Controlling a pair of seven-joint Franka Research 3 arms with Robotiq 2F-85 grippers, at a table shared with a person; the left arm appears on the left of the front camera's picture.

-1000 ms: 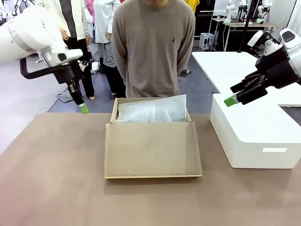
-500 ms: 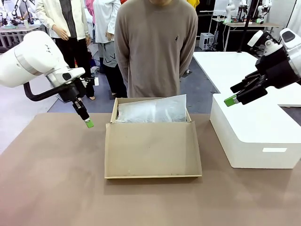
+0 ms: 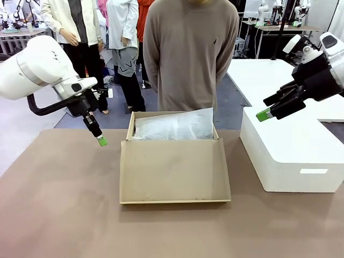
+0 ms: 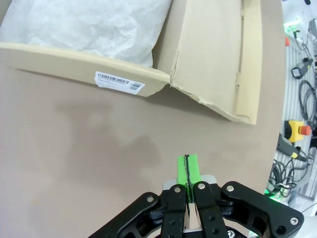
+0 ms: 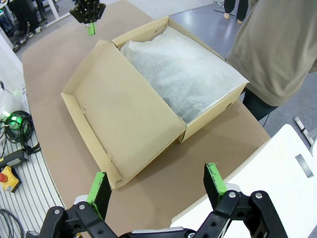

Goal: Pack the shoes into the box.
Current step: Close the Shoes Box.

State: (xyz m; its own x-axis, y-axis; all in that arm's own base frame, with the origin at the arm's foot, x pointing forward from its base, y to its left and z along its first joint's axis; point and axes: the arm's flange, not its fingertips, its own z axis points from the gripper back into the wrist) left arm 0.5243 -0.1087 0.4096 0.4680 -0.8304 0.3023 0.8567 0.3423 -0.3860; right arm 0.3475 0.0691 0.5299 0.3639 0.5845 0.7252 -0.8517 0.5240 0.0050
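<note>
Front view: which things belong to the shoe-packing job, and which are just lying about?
Job: open tan box; tissue paper lining it; left gripper, shut; right gripper, open.
Lying about: large white box at the right; person standing behind the table.

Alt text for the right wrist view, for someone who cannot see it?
The open tan box lies on the brown table, lid folded out flat and white tissue paper filling its tray. The right gripper is open and empty; the left gripper hangs shut past the far corner, a person standing alongside.
</note>
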